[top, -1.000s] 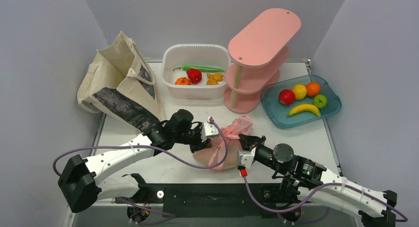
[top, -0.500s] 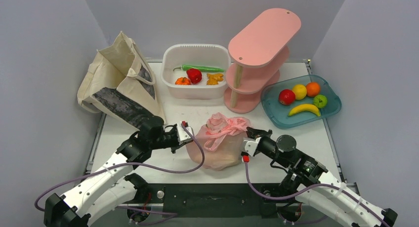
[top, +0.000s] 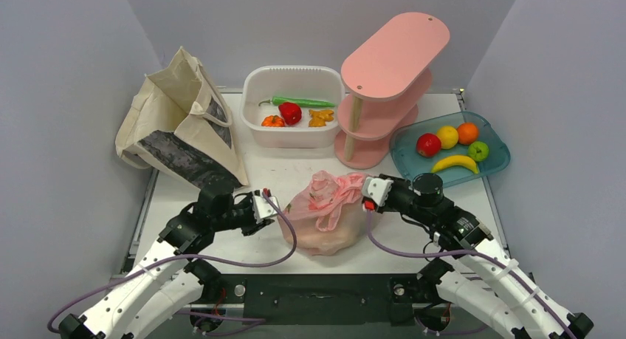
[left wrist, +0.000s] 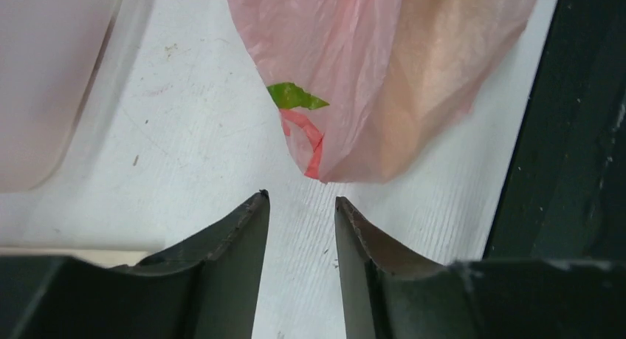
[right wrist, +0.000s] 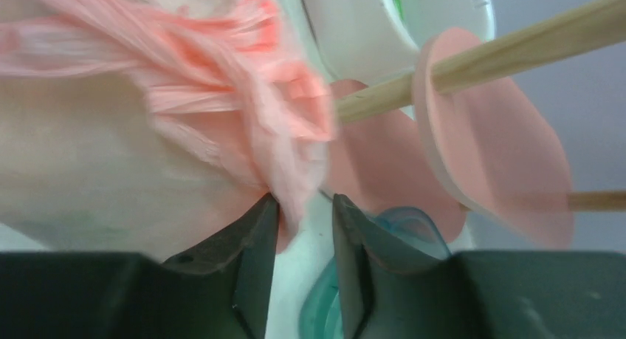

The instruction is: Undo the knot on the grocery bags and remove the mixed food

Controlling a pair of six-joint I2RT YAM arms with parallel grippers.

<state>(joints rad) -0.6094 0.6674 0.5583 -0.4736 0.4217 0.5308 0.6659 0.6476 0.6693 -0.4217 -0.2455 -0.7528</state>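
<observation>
Mid-frame, the pink bag [top: 325, 219] looks thin, limp and slippery; best pinched at its twisted knot [top: 336, 187]. Left gripper [left wrist: 301, 200] slightly open, empty; right gripper [right wrist: 304, 199] barely parted, seemingly touching the knot

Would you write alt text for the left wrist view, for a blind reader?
The left hand, dark fingers slightly apart and empty, points at a corner of the translucent pink plastic bag just ahead on the white table, not touching it.
</observation>
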